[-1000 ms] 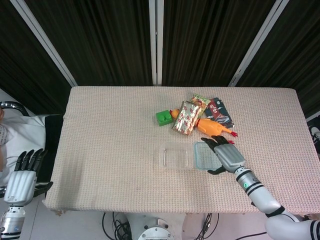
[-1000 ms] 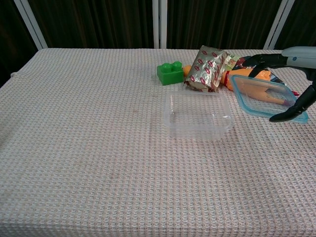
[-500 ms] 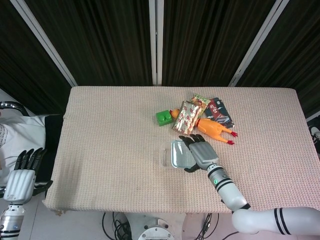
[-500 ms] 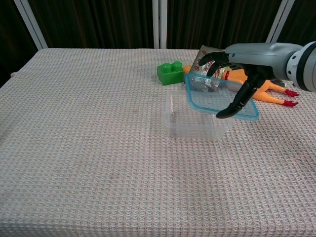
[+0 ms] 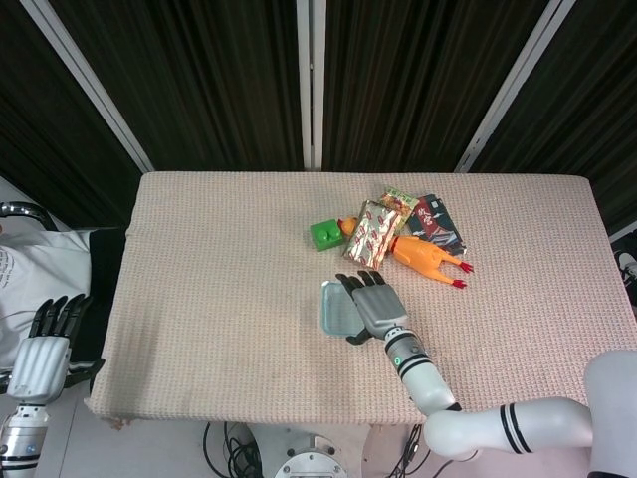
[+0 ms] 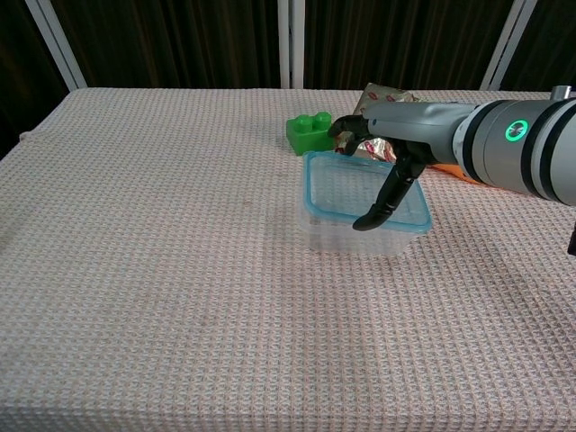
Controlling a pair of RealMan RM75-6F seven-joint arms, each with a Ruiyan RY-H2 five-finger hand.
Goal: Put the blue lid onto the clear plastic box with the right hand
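The blue-rimmed lid (image 6: 335,191) (image 5: 334,308) lies over the top of the clear plastic box (image 6: 360,238) near the middle of the table. My right hand (image 6: 382,171) (image 5: 368,303) grips the lid, its fingers reaching over the far edge and its thumb on the near right edge. Most of the box is hidden under the lid and hand in the head view. My left hand (image 5: 45,351) hangs off the table at the far left, fingers apart and holding nothing.
Behind the box stand a green toy block (image 6: 310,132), a foil snack packet (image 5: 370,234), an orange rubber chicken (image 5: 426,256) and a dark packet (image 5: 434,219). The woven tablecloth (image 6: 162,270) covers the whole table.
My right hand carried the lid leftward from the right side of the table and lowered it over the clear box. The left hand stayed put.
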